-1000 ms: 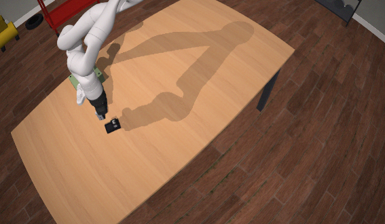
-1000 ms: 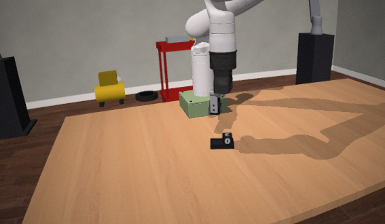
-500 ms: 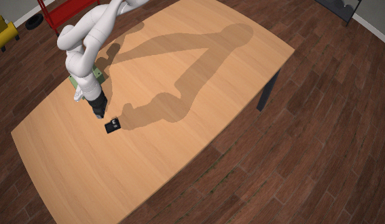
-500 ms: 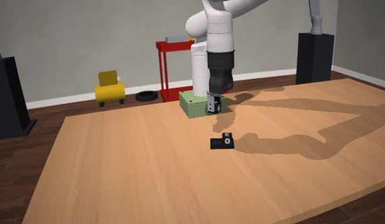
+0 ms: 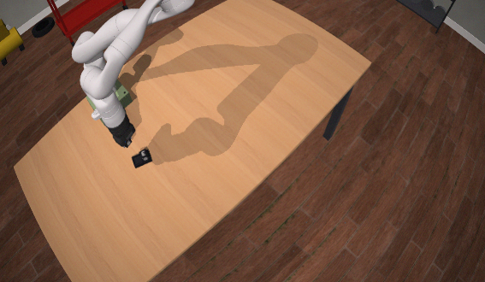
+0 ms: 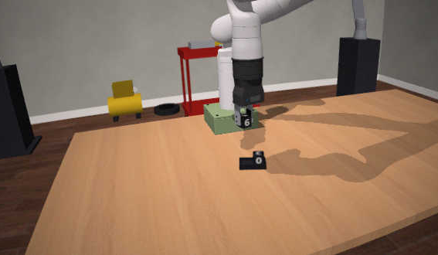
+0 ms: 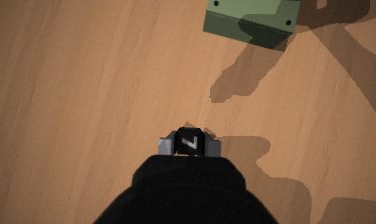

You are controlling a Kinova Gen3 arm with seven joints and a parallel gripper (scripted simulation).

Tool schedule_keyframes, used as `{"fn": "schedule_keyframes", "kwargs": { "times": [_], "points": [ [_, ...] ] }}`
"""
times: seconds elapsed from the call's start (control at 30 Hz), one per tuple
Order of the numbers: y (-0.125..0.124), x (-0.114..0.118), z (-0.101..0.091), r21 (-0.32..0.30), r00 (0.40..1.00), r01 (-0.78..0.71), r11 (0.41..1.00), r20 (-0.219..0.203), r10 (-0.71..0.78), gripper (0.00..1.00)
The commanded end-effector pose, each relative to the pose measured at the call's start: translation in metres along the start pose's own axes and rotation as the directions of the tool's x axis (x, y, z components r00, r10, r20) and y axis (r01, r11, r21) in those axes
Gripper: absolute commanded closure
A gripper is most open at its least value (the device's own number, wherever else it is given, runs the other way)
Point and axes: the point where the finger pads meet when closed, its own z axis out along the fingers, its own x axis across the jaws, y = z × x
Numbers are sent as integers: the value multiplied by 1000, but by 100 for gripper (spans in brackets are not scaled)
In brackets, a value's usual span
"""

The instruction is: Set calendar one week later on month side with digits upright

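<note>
My gripper (image 6: 246, 121) hangs above the table and is shut on a black digit cube (image 6: 246, 122). That cube shows a 6 toward the exterior camera and a 7 toward the wrist camera (image 7: 190, 141). The black calendar tray (image 6: 252, 163) lies flat on the table, below and in front of the gripper; it also shows in the top view (image 5: 141, 158). A second black cube (image 6: 259, 158) stands at the tray's right end and shows a 0. The tray's left place is empty. The month's name is too small to read.
The arm's green base block (image 6: 229, 117) stands on the table just behind the gripper, and also shows in the wrist view (image 7: 251, 21). The arm's shadow falls across the table to the right of the tray.
</note>
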Motion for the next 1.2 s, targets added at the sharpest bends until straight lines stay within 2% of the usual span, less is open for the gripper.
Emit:
{"fn": "schedule_keyframes", "kwargs": {
  "times": [0.0,0.13,0.27,0.33,0.43,0.63,0.83,0.9,1.17],
  "points": [
    [-3,-2,1,5,997,-83,997,5,83,43],
    [-4,0,1,4,971,-238,971,5,238,43],
    [-4,1,1,3,920,-391,920,6,391,43],
    [-4,1,1,3,920,-391,920,6,391,43],
    [-4,2,1,3,866,-500,866,6,500,43],
    [-2,4,1,1,720,-694,720,6,694,43],
    [1,4,1,-2,537,-844,537,5,844,43],
    [1,4,1,-2,537,-844,537,5,844,43],
    [5,4,1,-5,269,-963,269,3,963,43]
  ]
}}
